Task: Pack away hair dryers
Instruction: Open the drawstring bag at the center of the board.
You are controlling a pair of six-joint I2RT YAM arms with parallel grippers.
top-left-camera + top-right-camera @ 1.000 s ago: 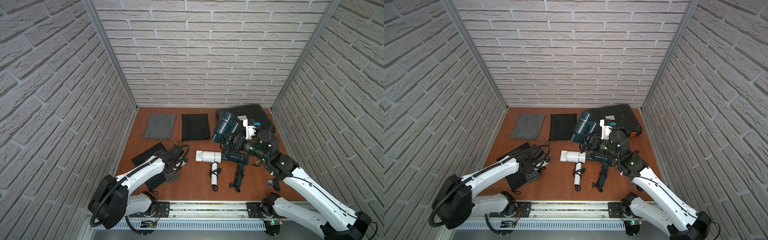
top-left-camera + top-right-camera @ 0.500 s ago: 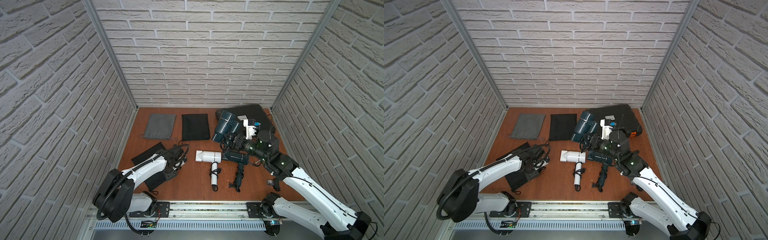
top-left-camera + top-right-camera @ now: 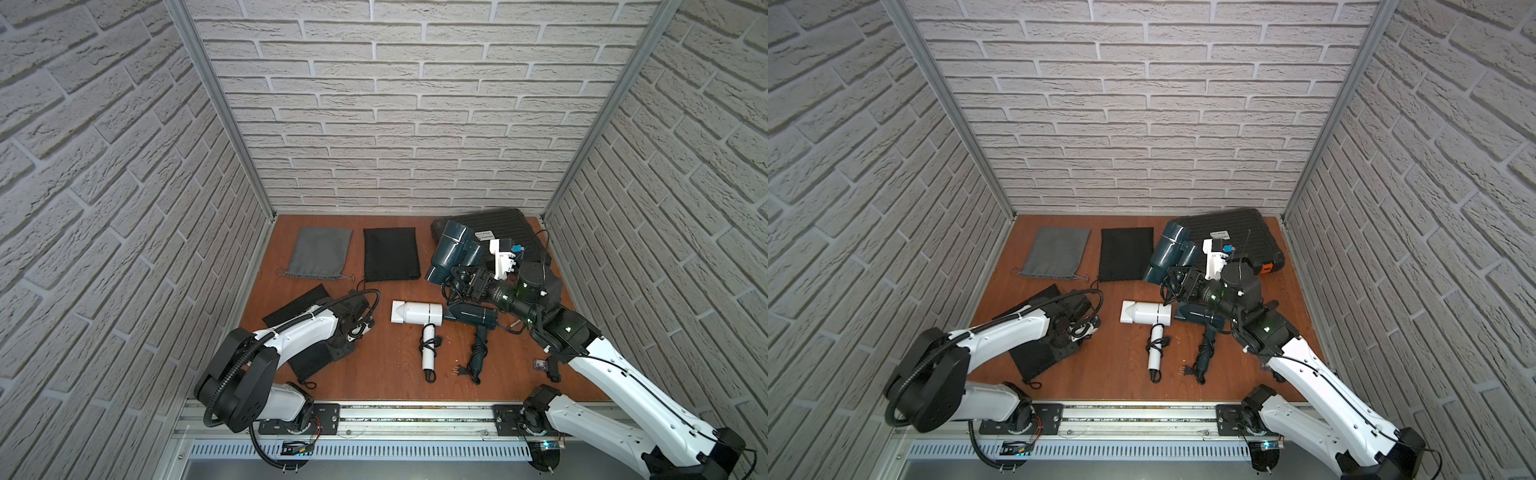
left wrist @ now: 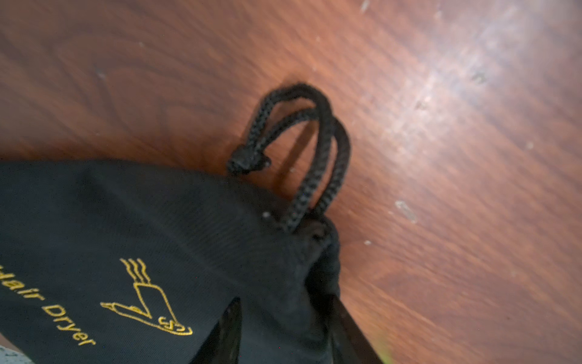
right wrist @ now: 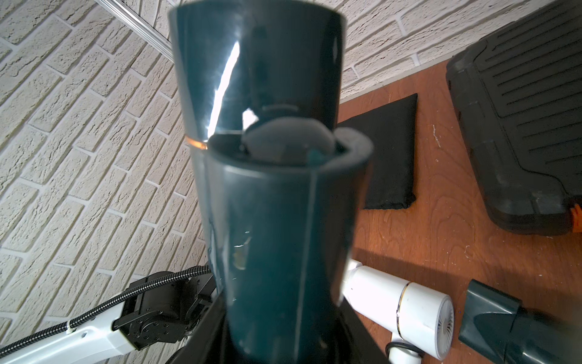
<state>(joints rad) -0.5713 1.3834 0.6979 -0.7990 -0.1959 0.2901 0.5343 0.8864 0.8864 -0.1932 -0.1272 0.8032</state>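
Observation:
My right gripper (image 3: 462,286) (image 5: 283,318) is shut on a dark teal hair dryer (image 3: 453,253) (image 5: 271,205) and holds it above the table at the back right, barrel up. A white hair dryer (image 3: 417,312) and a second dark teal one (image 3: 473,316) lie side by side mid-table with coiled cords. My left gripper (image 3: 338,353) (image 4: 286,331) points down at the front left. Its fingers (image 4: 233,327) are apart over the mouth of a black pouch (image 4: 141,227) printed "Hair Dryer", next to its drawstring loop (image 4: 315,141).
A grey pouch (image 3: 320,251) and a flat black pouch (image 3: 390,253) lie at the back. A ribbed black hard case (image 3: 509,230) fills the back right corner. Brick walls close three sides.
The left gripper's jaws have not closed on the black pouch's mouth, and the left arm has shifted slightly. The right arm and its teal hair dryer have not moved.

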